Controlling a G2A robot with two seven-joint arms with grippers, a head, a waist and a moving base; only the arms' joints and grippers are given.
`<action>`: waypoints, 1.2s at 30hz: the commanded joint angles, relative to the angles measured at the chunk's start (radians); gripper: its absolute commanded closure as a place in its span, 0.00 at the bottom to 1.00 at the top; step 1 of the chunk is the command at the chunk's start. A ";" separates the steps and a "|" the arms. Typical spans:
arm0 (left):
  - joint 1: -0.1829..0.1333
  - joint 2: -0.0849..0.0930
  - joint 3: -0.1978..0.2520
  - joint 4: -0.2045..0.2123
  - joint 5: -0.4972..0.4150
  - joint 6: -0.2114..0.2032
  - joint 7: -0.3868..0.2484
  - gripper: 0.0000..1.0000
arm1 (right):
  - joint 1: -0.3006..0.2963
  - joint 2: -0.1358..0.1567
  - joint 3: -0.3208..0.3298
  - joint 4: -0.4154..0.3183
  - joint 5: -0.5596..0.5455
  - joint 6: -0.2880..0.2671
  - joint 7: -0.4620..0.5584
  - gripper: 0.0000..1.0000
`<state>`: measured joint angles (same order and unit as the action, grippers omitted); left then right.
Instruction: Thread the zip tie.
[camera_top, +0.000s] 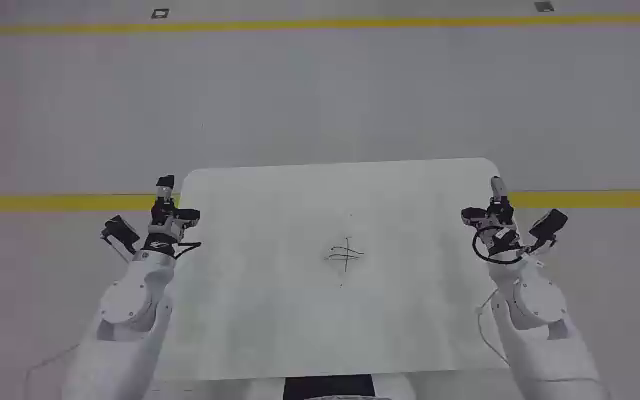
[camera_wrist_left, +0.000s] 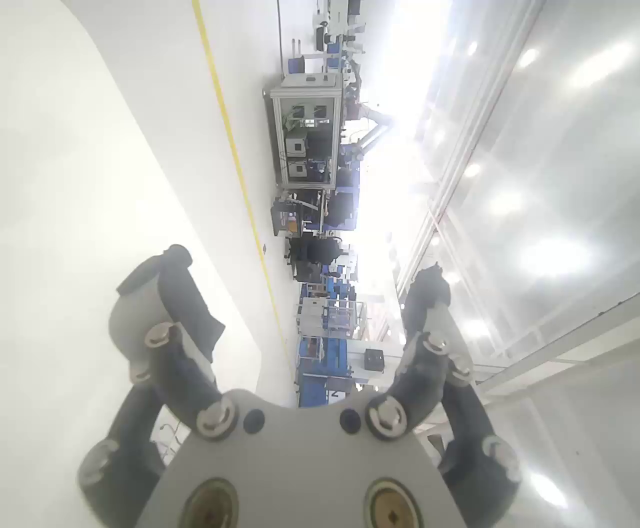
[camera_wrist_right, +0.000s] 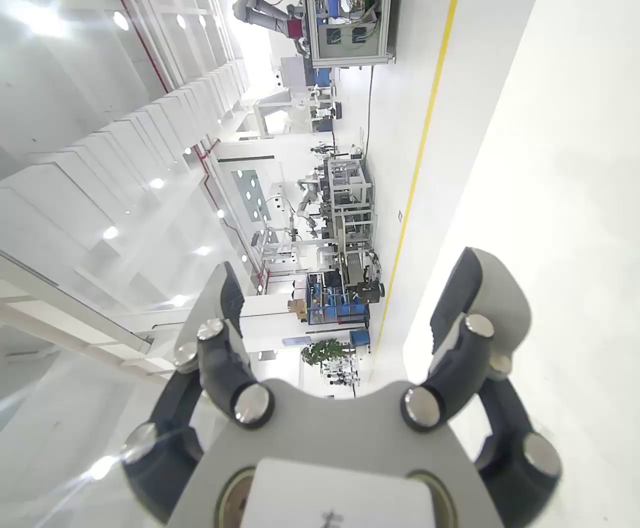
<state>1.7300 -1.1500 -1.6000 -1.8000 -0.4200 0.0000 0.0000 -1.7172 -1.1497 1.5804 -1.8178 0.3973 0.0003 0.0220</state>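
A thin black zip tie (camera_top: 344, 254) lies near the middle of the white table (camera_top: 270, 300), slightly right of centre. My left gripper (camera_top: 164, 184) (camera_wrist_left: 305, 265) sits at the table's left edge, pointing away from me, open with nothing between its fingers. My right gripper (camera_top: 497, 186) (camera_wrist_right: 350, 272) sits at the table's right edge, also pointing away and open, holding nothing. Both grippers are far from the zip tie, one on each side.
The table has rounded far corners (camera_top: 490, 165). Beyond it is grey floor with a yellow line (camera_top: 60, 202). Both wrist views look out across the hall at machine racks (camera_wrist_left: 305, 135) and shelving (camera_wrist_right: 345, 210) in the distance.
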 joint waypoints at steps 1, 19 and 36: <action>0.000 0.000 0.000 0.000 0.000 0.000 0.000 0.00 | 0.020 -0.001 -0.033 -0.014 -0.049 0.007 0.040 0.00; 0.000 0.000 0.000 0.000 0.000 0.000 0.000 0.00 | 0.106 0.003 -0.186 -0.006 -0.375 0.080 0.185 0.00; 0.000 0.000 0.000 0.000 0.000 0.000 0.000 0.00 | 0.412 0.002 -0.389 0.065 -0.691 0.185 0.566 0.00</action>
<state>1.7300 -1.1500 -1.6000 -1.8000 -0.4200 0.0000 0.0000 -1.3065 -1.1465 1.1988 -1.7528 -0.2951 0.1808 0.5789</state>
